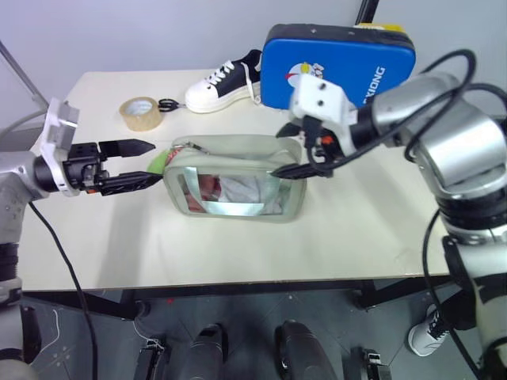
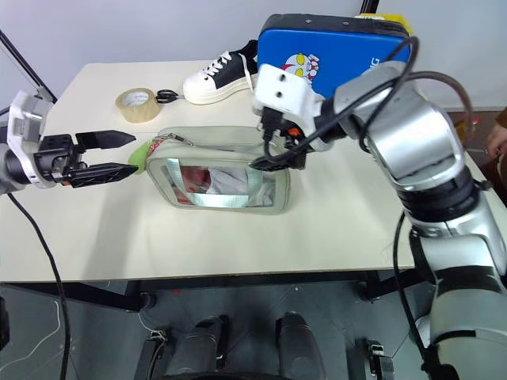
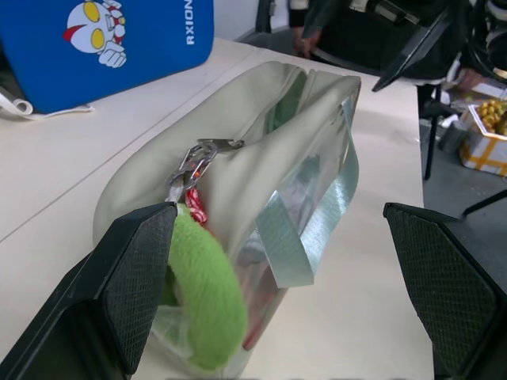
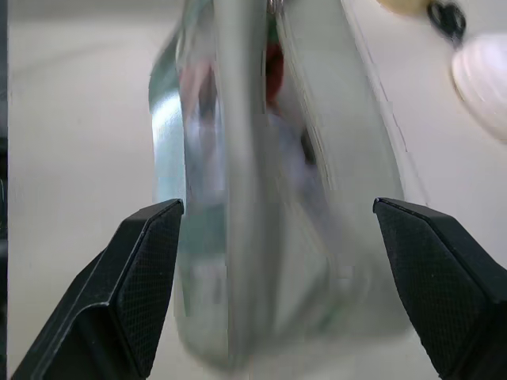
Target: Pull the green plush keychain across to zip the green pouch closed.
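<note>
Green pouch [image 1: 234, 184] sits mid-bench [image 1: 372, 237], window panel facing the robot. Green plush keychain [image 3: 204, 294] hangs off the zipper pull at pouch's left end, touching the bag. Left gripper [image 1: 135, 165]: fingers wide apart, level, just beside that end, plush next to one finger. Right gripper [image 1: 295, 150]: fingers apart, over pouch's right end, holding nothing. Behind: tape roll [image 1: 140, 112], shoe [image 1: 224, 84], blue case [image 1: 339, 65].

We're looking at a lab-style test room: a plain cream table [image 1: 238, 253] against a bare grey wall [image 1: 142, 32], cables trailing on the tiled floor [image 1: 253, 317], with practice props, a tape roll [image 1: 139, 112] and a sneaker [image 1: 223, 84].
</note>
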